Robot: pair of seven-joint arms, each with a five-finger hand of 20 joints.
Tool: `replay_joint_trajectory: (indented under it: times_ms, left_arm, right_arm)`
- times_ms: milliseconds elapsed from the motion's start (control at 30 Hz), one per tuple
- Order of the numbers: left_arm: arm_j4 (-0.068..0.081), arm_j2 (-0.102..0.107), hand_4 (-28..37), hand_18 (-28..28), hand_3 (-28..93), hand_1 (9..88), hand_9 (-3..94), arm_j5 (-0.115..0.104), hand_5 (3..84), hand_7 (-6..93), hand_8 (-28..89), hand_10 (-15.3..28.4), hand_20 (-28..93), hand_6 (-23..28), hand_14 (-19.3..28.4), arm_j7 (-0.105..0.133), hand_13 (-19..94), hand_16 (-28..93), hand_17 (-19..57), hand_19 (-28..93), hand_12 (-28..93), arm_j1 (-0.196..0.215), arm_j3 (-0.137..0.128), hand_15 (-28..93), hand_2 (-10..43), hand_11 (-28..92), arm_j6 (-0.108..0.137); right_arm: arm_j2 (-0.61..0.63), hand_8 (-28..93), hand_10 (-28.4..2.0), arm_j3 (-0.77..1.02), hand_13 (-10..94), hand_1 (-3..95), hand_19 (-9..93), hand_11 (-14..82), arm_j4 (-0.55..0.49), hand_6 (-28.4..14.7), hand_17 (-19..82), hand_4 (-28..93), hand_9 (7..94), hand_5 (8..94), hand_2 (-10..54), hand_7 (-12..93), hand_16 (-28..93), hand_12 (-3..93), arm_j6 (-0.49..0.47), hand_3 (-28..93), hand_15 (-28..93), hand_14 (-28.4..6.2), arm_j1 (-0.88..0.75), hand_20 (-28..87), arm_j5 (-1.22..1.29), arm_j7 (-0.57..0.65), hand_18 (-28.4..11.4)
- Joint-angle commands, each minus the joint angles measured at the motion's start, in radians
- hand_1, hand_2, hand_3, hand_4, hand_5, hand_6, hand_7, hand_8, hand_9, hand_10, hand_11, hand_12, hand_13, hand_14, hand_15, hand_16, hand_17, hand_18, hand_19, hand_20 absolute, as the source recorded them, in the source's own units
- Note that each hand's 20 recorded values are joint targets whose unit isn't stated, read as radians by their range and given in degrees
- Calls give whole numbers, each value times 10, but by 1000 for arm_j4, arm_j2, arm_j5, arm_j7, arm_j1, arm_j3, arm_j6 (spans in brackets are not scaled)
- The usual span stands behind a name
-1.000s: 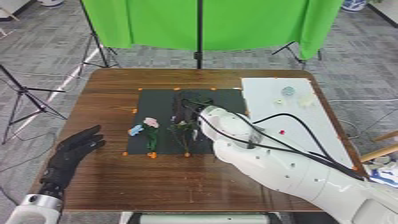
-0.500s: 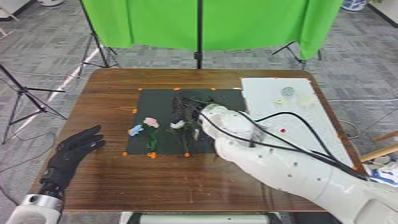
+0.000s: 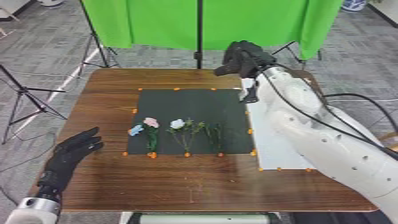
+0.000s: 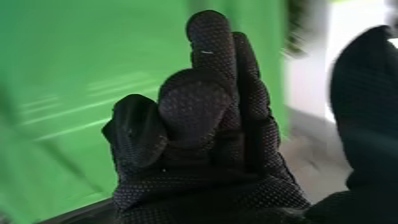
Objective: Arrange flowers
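Flowers flat on dark mat, both hands empty.
White flower mid-mat, stem toward 6 o'clock; pink flower at 9. Right hand off mat at 1, left hand at 8, fingers loose. Likely light, soft-petalled; pinch stem below bloom.

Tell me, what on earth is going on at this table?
A two-armed robot is at work on a flower arrangement, though at this moment it is handling nothing that I can see. Its right hand is raised by the table's far edge, in front of a green cloth. Its left hand waits at the table's left side. A blue flower, a pink flower, a white flower and some green sprigs lie on a dark mat.
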Motion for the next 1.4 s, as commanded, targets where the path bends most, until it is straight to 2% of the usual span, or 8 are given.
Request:
replay_joint_trajectory:
  times_ms: [33, 333, 700, 933, 1033, 1133, 1200, 1400]
  left_arm:
    - [-3, -14, -115, 140, 624, 362, 409, 5, 417, 101, -60, 124, 193, 41, 172, -6, 363, 27, 87, 83, 128, 19, -6, 186, -95, 172, 5]
    - [3, -12, -114, 140, 627, 361, 410, 6, 417, 101, -60, 124, 193, 41, 172, -6, 363, 27, 87, 83, 127, 8, -2, 186, -95, 173, -3]
    - [8, -14, -115, 139, 625, 362, 410, 6, 418, 101, -59, 124, 193, 42, 172, -3, 363, 27, 88, 83, 127, 3, 6, 186, -95, 173, -7]
    - [12, -14, -116, 139, 624, 364, 410, 8, 418, 102, -60, 124, 194, 42, 172, 1, 363, 27, 88, 83, 126, -4, 11, 186, -95, 174, -7]
    - [17, -13, -116, 139, 624, 364, 410, 8, 418, 102, -60, 124, 193, 41, 172, 0, 364, 27, 88, 83, 126, -14, 18, 187, -95, 173, -8]
    - [18, -14, -116, 139, 624, 364, 409, 9, 418, 101, -60, 124, 193, 42, 172, -2, 363, 27, 88, 83, 127, -17, 19, 187, -95, 174, -11]
    - [17, -16, -115, 139, 624, 364, 410, 9, 418, 101, -60, 124, 193, 42, 172, -1, 363, 27, 88, 83, 127, -15, 18, 187, -95, 174, -8]
    - [12, -18, -116, 140, 623, 365, 410, 8, 418, 102, -60, 124, 194, 42, 172, 0, 363, 27, 87, 84, 127, -4, 11, 187, -95, 173, -4]
  right_arm:
    - [138, -64, -160, 45, 762, 264, 932, 251, 149, -24, 498, -116, 722, 633, -94, 151, 393, 279, -29, 631, 663, -98, -95, 525, -19, 75, -199]
    - [129, -70, -152, 51, 781, 297, 932, 262, 240, -8, 519, -117, 741, 643, -95, 164, 387, 278, 13, 645, 671, -88, -160, 543, -46, 82, -198]
    - [82, -78, -129, 12, 806, 349, 932, 285, 299, -3, 548, -133, 755, 641, -95, 176, 385, 279, 146, 664, 677, -67, -172, 559, -71, 54, -182]
    - [44, -82, -121, -86, 844, 403, 932, 300, 377, -3, 587, -167, 791, 650, -95, 189, 384, 273, 282, 671, 667, -42, -119, 574, -145, 43, -165]
    - [22, -70, -105, -123, 868, 471, 932, 254, 422, 1, 611, -197, 827, 666, -95, 205, 388, 367, 339, 642, 662, -28, -100, 590, -182, 53, -157]
    - [1, 43, -93, -160, 879, 537, 932, 202, 475, -1, 624, -195, 859, 677, -95, 212, 388, 435, 420, 595, 664, -22, -86, 601, -200, 49, -153]
    - [-4, 104, -79, -177, 892, 601, 932, 166, 497, -4, 642, -190, 896, 716, -95, 237, 389, 496, 471, 562, 670, -17, -83, 615, -198, 39, -152]
    - [23, 132, -79, -165, 916, 634, 932, 197, 441, -8, 661, -184, 918, 769, -95, 294, 389, 494, 535, 575, 669, -10, -86, 625, -181, 29, -147]
